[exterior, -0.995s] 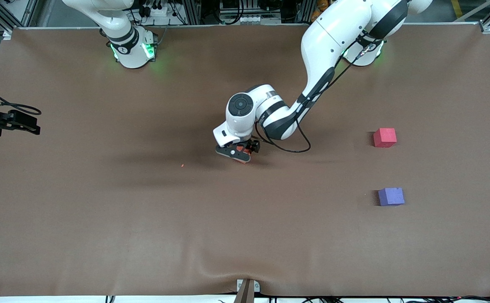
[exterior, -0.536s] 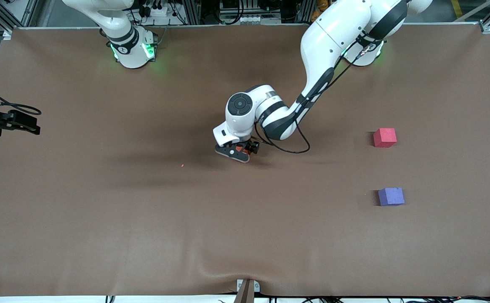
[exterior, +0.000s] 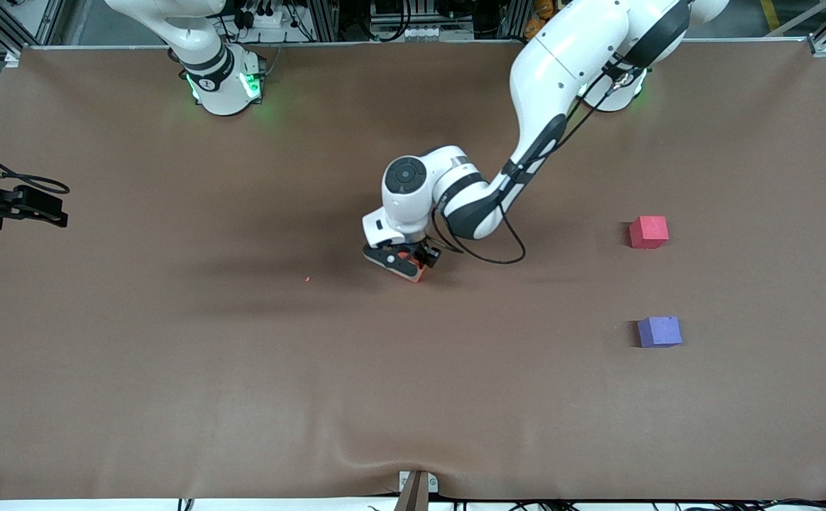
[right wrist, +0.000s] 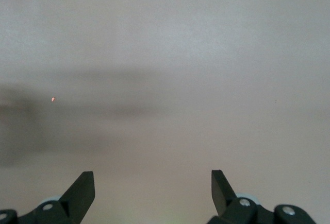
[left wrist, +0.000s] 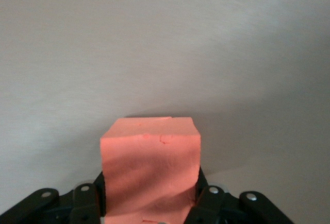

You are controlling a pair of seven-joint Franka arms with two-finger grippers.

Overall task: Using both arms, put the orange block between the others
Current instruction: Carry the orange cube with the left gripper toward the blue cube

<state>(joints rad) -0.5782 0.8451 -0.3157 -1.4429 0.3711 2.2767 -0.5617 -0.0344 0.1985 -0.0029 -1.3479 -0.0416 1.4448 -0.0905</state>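
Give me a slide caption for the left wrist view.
Left gripper shut on the orange block over the brown table.

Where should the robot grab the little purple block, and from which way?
Best from straight above, I think, pinching two opposite flat sides. The purple block is a small cube sitting flat on the table, with open space all round; the red block lies well apart. The left hand already pinches the orange block that way, so probably the same grip would work.
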